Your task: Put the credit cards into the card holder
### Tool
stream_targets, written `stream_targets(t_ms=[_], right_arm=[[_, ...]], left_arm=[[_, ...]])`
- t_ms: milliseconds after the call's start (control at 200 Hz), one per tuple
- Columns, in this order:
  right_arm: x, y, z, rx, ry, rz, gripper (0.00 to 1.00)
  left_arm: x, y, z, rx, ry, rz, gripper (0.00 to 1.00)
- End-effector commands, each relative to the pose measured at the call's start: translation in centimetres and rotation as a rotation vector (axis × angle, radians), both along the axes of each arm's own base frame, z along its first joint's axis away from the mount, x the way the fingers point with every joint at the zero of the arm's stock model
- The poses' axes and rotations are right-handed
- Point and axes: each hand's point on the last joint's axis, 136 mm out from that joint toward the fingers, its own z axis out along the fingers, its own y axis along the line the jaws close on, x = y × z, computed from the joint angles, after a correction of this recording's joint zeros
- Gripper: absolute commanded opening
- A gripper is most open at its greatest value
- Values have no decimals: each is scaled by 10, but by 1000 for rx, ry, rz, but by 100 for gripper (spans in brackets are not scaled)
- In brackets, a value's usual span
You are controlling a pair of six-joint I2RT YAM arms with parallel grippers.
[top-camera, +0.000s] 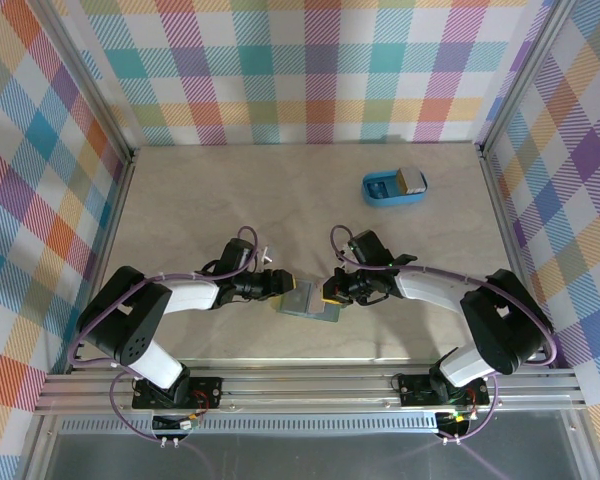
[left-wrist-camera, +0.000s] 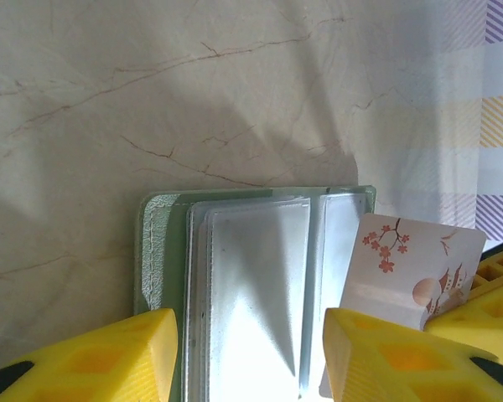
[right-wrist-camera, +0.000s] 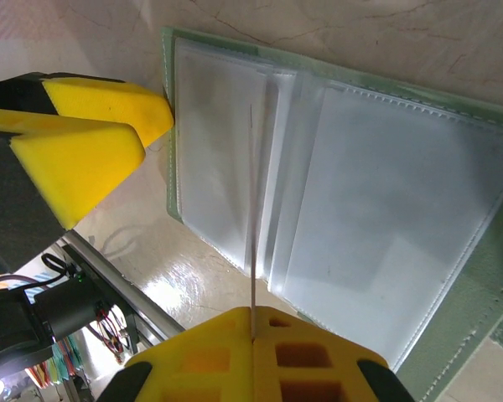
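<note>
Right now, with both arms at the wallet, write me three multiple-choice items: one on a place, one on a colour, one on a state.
1. Where on the table is the blue tray? A far right; B near left; C between the arm bases.
2. The cover of the card holder is: A red; B sage green; C black.
3. The blossom-printed card is: A flat in the tray; B clamped in the right gripper; C fully tucked into a sleeve.
Answers: 1 A, the top view shows it far right. 2 B, a green border frames the clear sleeves. 3 B, yellow fingers pinch its edge over the open holder.
</note>
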Motion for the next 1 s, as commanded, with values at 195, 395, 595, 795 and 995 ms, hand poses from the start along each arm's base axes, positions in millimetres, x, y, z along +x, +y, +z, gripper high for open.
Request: stream_targets(t_ms=[195, 395, 595, 795, 995], right_arm=[[6, 8, -2, 28, -4, 1, 0], [6, 8, -8, 26, 16, -9, 0], [4, 6, -15, 14, 40, -20, 0], [0, 3, -24, -3, 56, -21, 0], [-4, 6, -28, 14, 55, 17, 0]], left_arm=[[-10, -1, -9, 7, 16, -19, 49], [-11, -1, -11, 8, 17, -15, 49], [-11, -2, -11, 3, 18, -17, 48], [-12, -2, -14, 9, 24, -16, 48], [-12, -2, -16, 11, 26, -13, 48]])
